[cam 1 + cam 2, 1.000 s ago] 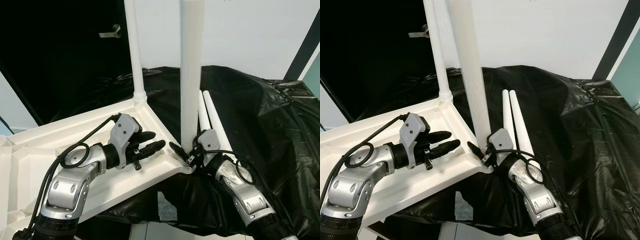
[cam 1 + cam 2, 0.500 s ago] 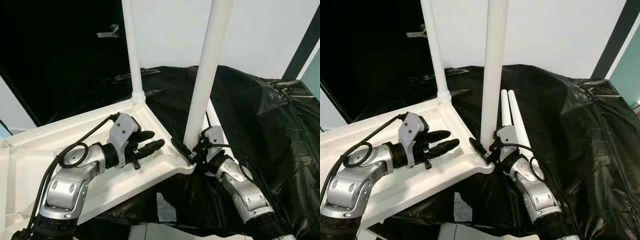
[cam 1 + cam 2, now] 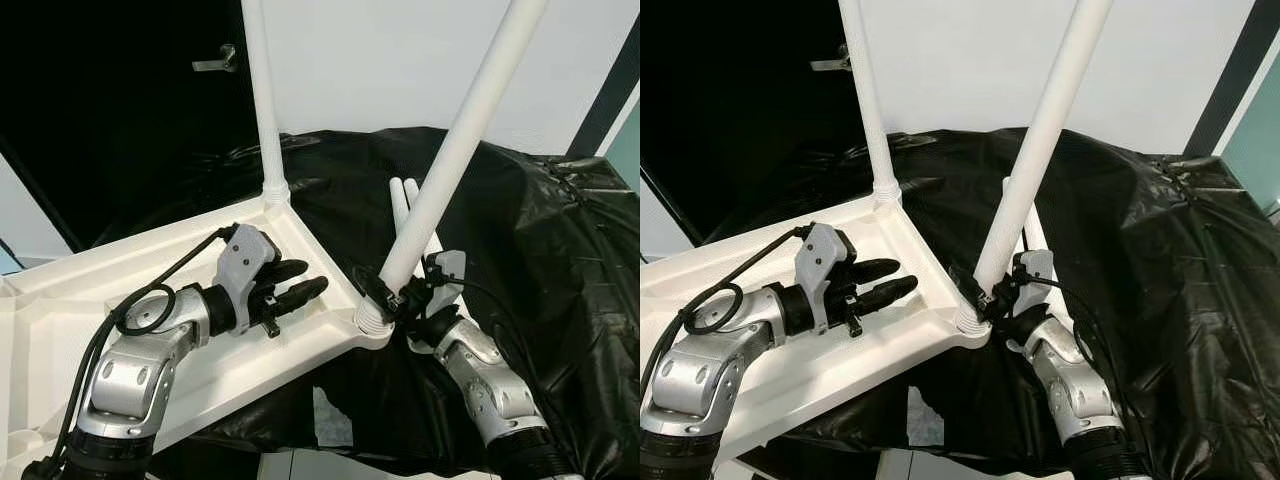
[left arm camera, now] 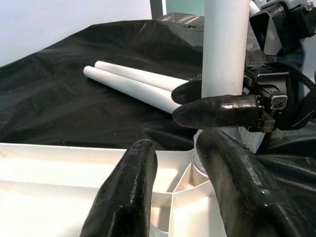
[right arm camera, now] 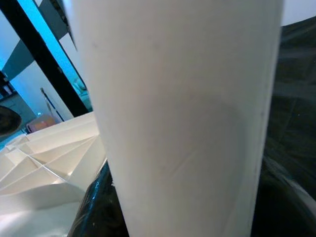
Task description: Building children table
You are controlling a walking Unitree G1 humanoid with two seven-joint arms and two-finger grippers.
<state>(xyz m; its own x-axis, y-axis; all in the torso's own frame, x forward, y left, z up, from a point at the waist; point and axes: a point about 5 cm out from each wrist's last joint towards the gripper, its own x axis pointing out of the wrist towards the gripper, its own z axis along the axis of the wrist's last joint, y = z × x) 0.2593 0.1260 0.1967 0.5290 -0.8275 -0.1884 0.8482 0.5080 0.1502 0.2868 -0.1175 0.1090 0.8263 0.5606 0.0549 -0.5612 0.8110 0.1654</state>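
Fingers of our right gripper are clamped on a white table leg, tilted to the right, its foot at the near corner socket of the upturned white tabletop. Our left gripper hovers over the tabletop, fingers apart. Another leg stands upright at the far corner; two spare legs lie on black sheeting.

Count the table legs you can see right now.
4. One leg stands upright in the tabletop's far corner; one leans in the near corner socket, held by the right gripper; two lie together on the black sheet beyond it.
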